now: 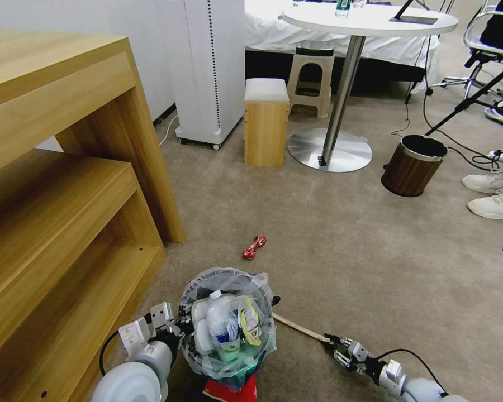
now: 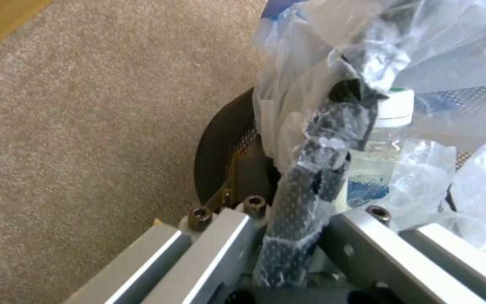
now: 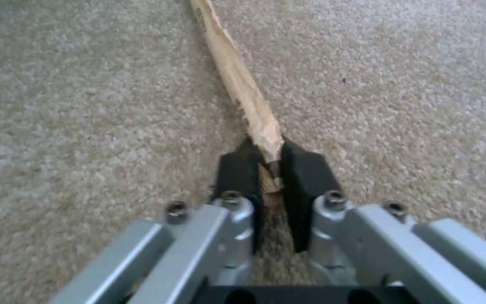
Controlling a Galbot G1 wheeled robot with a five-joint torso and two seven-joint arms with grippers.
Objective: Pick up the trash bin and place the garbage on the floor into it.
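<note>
A: Head view?
B: The left gripper [image 1: 176, 329] clamps the trash bin [image 1: 227, 329] rim beside the wooden shelf [image 1: 67, 223]. Open carpet [image 1: 346, 251] lies ahead of the right gripper [image 1: 331, 340], a red wrapper [image 1: 254, 246] beyond.
A: Left wrist?
B: Fingers [image 2: 288, 236] pinch mesh rim and bag; bottle label unreadable.
A: Right wrist?
B: Pads [image 3: 305, 177] nearly closed on the wooden stick [image 3: 237, 80] lying on carpet.

The trash bin [image 1: 227, 329] is full of bottles (in a clear bag). A wooden stick [image 1: 300, 328] and red wrapper [image 1: 254, 246] lie on the floor [image 1: 346, 234].
</note>
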